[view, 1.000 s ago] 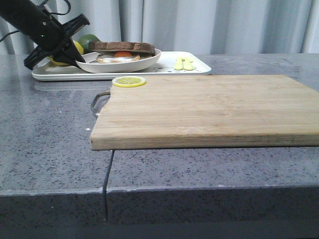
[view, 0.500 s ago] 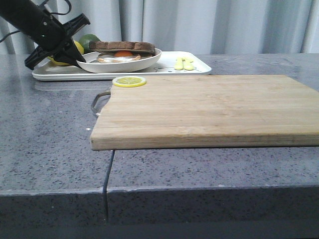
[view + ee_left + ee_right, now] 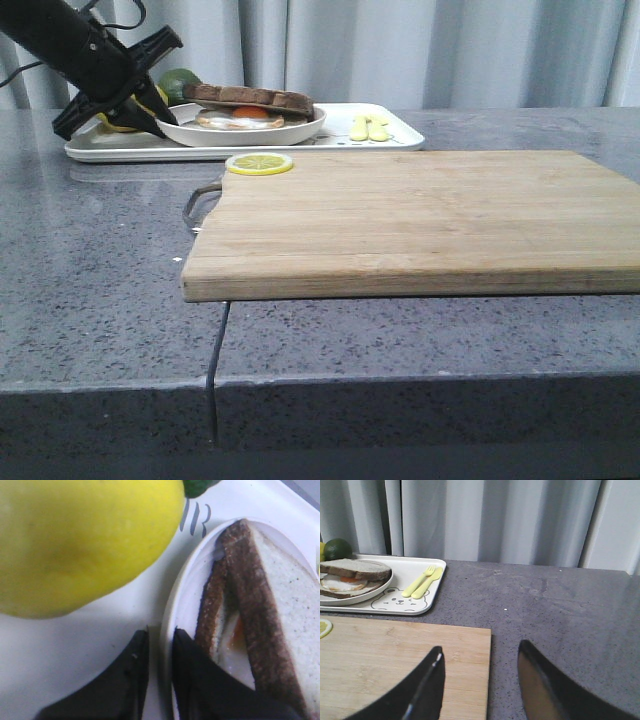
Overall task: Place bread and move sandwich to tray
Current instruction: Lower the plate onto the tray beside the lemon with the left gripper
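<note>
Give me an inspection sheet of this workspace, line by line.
Surface: grey speckled counter, seam near its front edge.
Job's things: sandwich on its plate, set on the tray.
Clutter: board, lemon slice, lemon, lime, yellow cutlery.
Grippers: left tool letting go of the plate rim; right tool open over the board's edge.
Cables: black lead behind left arm.
Surroundings: grey curtain.

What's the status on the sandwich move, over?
Left claw opening at plate rim. Right claw open, idle over cutting board. Sandwich and plate sit on tray. Lemon close beside left claw.
</note>
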`<state>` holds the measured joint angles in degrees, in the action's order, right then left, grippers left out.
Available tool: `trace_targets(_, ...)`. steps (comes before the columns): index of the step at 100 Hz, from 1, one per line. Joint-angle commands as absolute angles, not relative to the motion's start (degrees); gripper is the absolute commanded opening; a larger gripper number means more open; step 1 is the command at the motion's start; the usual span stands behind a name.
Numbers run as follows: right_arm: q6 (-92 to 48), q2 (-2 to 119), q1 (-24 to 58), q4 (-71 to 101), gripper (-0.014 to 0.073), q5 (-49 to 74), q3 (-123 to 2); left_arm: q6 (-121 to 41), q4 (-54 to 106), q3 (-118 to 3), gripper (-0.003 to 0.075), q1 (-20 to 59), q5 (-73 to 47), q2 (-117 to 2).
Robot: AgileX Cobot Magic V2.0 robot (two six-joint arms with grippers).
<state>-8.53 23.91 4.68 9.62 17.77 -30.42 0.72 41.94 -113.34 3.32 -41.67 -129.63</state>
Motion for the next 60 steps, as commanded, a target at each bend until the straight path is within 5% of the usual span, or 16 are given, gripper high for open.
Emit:
trace_targets(1, -8.6, 24.1, 4.22, 9.22, 0.0353, 13.29, -31.86, 1.25, 44.18, -115.13, 0.0167, 3.65, -39.79, -126.04)
trace_targets(60, -8.6, 24.1, 4.22, 9.22, 0.0353, 12.44, -31.86, 0.98, 43.72, -115.13, 0.0245, 1.14, -43.45, -126.04)
